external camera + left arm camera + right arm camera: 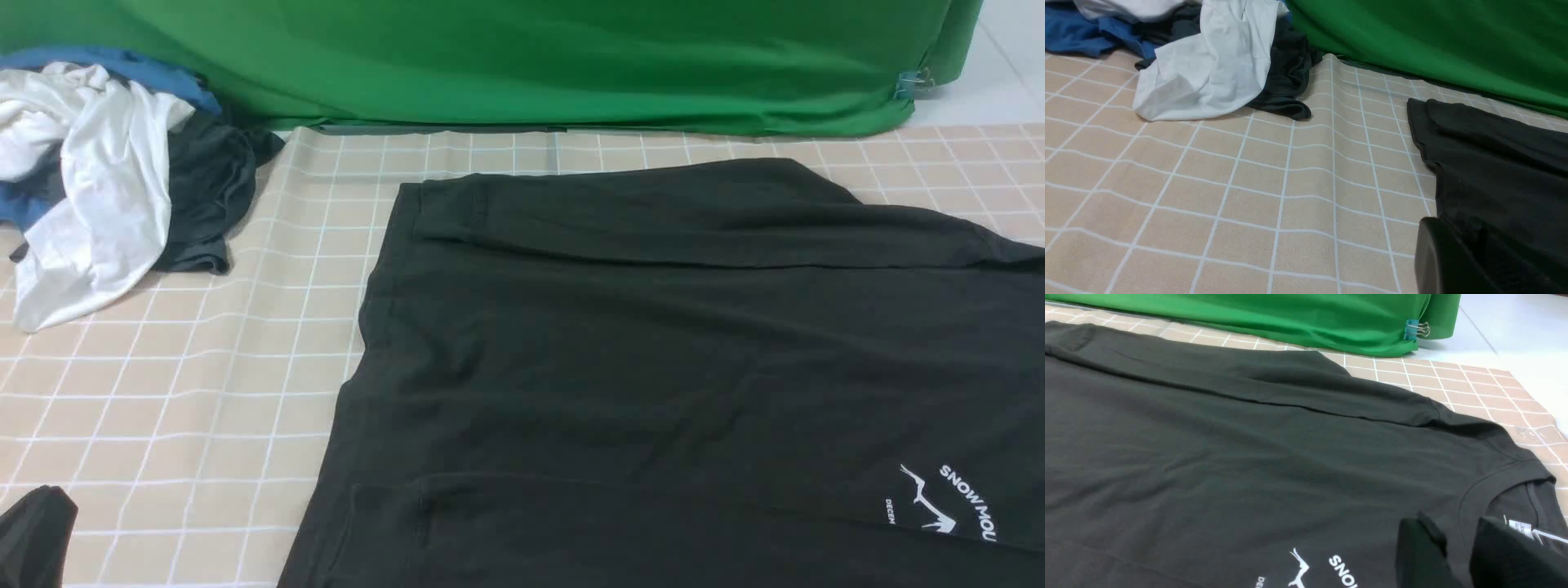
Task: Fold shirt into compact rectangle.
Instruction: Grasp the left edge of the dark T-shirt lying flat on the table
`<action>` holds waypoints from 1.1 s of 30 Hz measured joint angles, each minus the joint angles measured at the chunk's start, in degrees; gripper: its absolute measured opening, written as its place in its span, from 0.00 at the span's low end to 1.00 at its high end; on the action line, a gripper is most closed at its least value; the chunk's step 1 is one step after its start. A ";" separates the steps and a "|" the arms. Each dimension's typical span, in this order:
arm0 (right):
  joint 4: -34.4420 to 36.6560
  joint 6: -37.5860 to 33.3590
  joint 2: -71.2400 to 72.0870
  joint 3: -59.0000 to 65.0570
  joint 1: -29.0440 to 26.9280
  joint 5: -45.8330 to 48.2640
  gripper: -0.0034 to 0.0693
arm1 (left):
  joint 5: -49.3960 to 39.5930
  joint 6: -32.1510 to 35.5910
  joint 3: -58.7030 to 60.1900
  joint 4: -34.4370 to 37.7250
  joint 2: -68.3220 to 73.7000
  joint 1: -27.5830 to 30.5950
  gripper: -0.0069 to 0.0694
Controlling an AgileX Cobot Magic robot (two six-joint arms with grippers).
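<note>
The shirt (653, 351) lies flat on the checked tablecloth (204, 392). Its far long edge is close to the green cloth (531, 65), and its collar (1490, 490) is at the end where the clip (1414, 330) holds that green cloth. The side nearest the green cloth is folded in over the body. The opposite side seems folded too, though the front view cuts it off.

So the step in hand is, I think, the fold along the length. The right gripper (1455, 524) hangs over the collar with its jaws partly apart and nothing between them. The left gripper (33, 535) is closed on nothing, well apart from the shirt, on the side away from the green cloth.

To do this well, pinch all layers at the collar end and lift them only a little. Then carry them parallel to the green cloth toward the hem (359, 343), so that the folded sides do not slide open.
</note>
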State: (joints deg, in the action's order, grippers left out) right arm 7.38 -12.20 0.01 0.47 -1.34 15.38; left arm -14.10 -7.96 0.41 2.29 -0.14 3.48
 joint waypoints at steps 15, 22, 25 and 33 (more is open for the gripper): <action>0.00 0.00 0.00 0.00 0.00 -0.02 0.37 | 0.47 0.11 0.00 -1.68 0.00 0.00 0.11; 0.00 -0.06 0.00 0.00 0.00 -0.02 0.37 | 10.14 -4.11 0.00 7.76 0.00 0.00 0.11; 0.00 -0.44 0.00 0.00 0.00 -0.91 0.37 | 16.95 -11.57 0.00 19.54 0.00 0.00 0.11; 0.00 -0.01 0.00 0.00 0.00 -2.50 0.37 | 39.13 -26.39 0.00 23.05 0.00 0.00 0.11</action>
State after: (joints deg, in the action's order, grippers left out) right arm 7.38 -12.20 0.01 0.47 -1.34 12.88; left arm 25.03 -34.35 0.41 25.33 -0.14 3.48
